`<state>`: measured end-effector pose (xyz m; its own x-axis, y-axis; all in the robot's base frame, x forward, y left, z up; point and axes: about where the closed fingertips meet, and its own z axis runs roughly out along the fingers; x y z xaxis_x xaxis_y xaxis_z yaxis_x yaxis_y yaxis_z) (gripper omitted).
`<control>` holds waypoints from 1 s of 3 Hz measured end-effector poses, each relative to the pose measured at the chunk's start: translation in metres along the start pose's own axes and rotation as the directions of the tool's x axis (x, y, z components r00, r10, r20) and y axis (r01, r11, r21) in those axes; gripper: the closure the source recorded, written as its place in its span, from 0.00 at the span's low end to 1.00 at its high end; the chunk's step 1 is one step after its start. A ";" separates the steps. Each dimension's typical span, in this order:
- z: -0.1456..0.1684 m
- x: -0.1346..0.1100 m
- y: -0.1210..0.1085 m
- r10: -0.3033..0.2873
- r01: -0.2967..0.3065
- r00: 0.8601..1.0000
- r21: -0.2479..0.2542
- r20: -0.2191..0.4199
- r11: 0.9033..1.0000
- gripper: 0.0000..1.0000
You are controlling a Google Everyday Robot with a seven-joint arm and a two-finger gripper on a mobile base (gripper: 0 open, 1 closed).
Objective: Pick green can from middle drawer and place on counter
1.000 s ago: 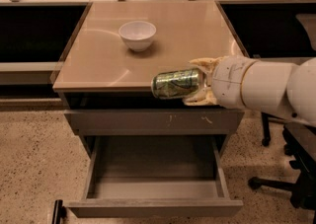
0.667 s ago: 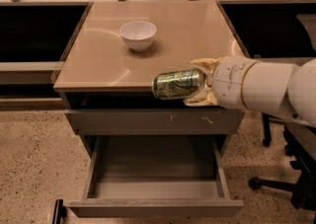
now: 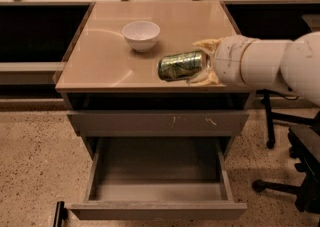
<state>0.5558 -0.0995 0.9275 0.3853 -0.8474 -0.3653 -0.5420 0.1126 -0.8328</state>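
My gripper (image 3: 200, 63) reaches in from the right on a white arm and is shut on the green can (image 3: 181, 65). The shiny green-and-silver can lies on its side in the gripper, above the front right part of the beige counter (image 3: 105, 56). The can does not touch the counter. The middle drawer (image 3: 157, 171) is pulled open below, its dark grey floor bare.
A white bowl (image 3: 141, 35) stands on the counter, back left of the can. A closed grey drawer front with pale scratches (image 3: 157, 122) sits above the open drawer. A black office chair (image 3: 300, 171) stands on the speckled floor at the right.
The can and gripper have risen and shifted slightly further over the counter. The bowl and the drawer have not moved.
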 end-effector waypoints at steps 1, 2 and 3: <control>0.023 0.014 -0.029 -0.039 0.039 0.999 0.004 -0.003 0.999 1.00; 0.045 0.033 -0.043 -0.041 0.041 0.999 -0.007 0.011 0.999 1.00; 0.068 0.054 -0.045 -0.022 0.023 0.999 -0.030 0.024 0.999 1.00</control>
<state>0.6518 -0.1151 0.9175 0.4149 -0.8369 -0.3570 -0.5557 0.0776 -0.8278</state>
